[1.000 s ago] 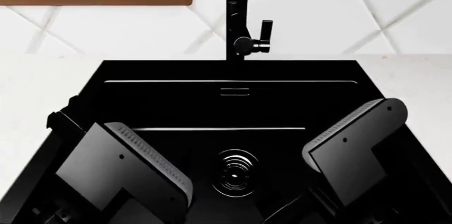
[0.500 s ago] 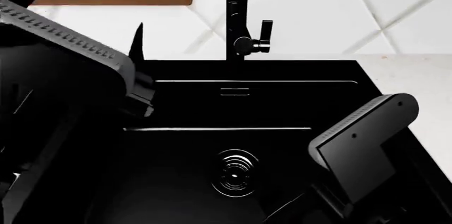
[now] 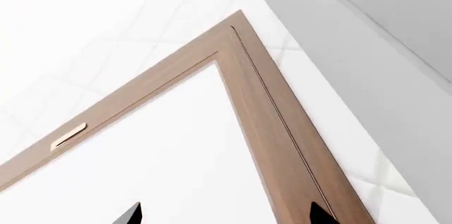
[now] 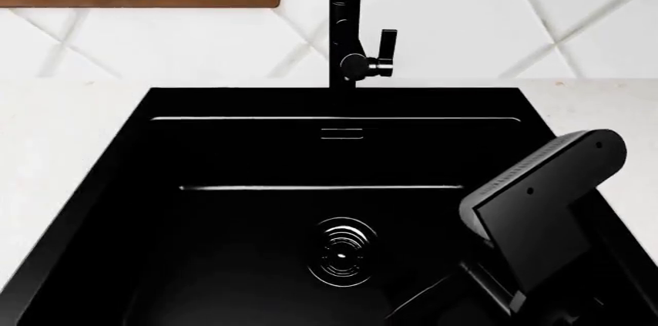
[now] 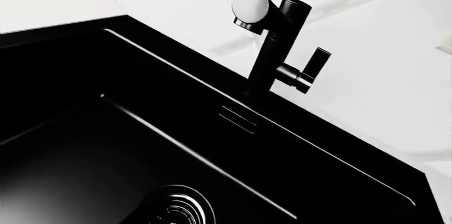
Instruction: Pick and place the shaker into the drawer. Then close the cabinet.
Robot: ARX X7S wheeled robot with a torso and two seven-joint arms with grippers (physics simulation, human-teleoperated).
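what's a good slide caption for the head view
Right arm poised over the black sink, with the black tap against the white tiled wall.

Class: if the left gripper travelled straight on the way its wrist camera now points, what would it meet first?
Probably the brown wooden cabinet frame or its white panel; depth is unclear.

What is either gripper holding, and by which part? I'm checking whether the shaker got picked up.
Nothing visible: the left gripper tips are apart with nothing between; right gripper is not in view.
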